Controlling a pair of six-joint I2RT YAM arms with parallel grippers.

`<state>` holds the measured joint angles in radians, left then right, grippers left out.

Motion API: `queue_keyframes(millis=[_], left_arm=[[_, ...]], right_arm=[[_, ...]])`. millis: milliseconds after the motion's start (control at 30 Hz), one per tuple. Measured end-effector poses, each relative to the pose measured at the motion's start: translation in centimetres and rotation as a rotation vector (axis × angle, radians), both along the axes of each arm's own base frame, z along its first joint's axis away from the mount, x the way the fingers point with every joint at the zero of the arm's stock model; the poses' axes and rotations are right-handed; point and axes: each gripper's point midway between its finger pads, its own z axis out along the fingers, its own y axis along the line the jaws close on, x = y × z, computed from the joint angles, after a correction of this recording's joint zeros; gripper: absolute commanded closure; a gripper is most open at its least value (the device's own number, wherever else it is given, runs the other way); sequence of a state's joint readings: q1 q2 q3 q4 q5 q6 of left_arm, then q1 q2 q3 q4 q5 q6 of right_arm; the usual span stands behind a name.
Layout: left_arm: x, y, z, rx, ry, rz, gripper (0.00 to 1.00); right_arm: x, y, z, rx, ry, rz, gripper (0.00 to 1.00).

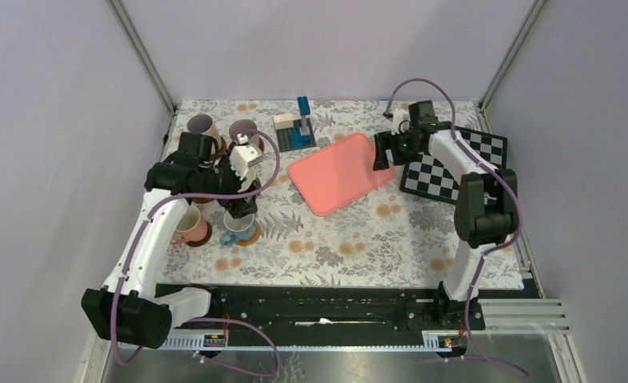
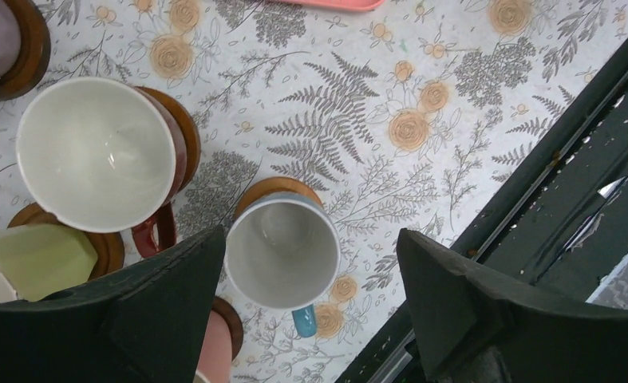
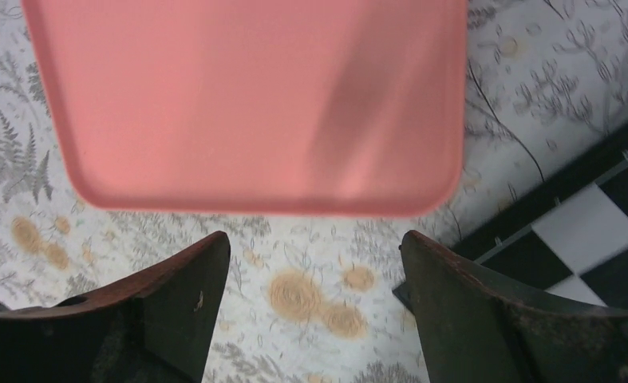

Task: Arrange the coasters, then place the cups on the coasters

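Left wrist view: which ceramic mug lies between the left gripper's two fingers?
The small light blue ceramic mug with a blue handle, on an orange-brown round coaster. The wide white mug and the others stand outside that gap.

Bright diffuse light; faint shadows; right wrist blurry.

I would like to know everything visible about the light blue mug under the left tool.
The light blue mug looks like glossy ceramic, pale grey inside, with one blue handle. It is empty and stands upright on an orange-brown coaster on the floral tablecloth. The open left tool is above it, one finger at each side; whether they touch it is unclear.
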<state>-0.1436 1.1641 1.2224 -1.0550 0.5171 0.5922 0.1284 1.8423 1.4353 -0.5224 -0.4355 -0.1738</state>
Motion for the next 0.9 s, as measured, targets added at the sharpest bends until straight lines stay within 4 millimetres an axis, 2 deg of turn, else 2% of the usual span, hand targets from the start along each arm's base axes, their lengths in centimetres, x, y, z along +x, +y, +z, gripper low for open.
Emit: queue_keyframes(millis=[133, 267, 367, 533, 667, 800, 900], left_arm=[[0.1, -1.0, -0.2, -0.021, 0.007, -0.001, 0.12], [0.3, -1.5, -0.6, -0.041, 0.019, 0.018, 0.11], [0.8, -1.7, -0.5, -0.061, 0.022, 0.047, 0.1], [1.6, -2.1, 0.0, -0.126, 0.051, 0.123, 0.1], [2.6, -1.9, 1.1, -0.189, 0.08, 0.186, 0.1], [3.1, -1.8, 2.0, -0.225, 0.074, 0.214, 0.1], [3.1, -1.9, 2.1, -0.231, 0.08, 0.219, 0.09]], right_arm=[[1.3, 2.6, -1.9, -0.049, 0.018, 0.049, 0.11], [0.7, 5.7, -3.3, -0.078, 0.039, 0.104, 0.1], [0.5, 9.0, -3.6, -0.077, 0.037, 0.153, 0.12], [-0.5, 15.8, -3.2, -0.065, 0.001, 0.28, 0.17], [-2.1, 21.2, -3.6, -0.071, -0.027, 0.396, 0.24], [-4.0, 23.7, -4.7, -0.084, -0.013, 0.47, 0.28], [-4.6, 24.5, -5.5, -0.097, 0.0, 0.499, 0.34]])
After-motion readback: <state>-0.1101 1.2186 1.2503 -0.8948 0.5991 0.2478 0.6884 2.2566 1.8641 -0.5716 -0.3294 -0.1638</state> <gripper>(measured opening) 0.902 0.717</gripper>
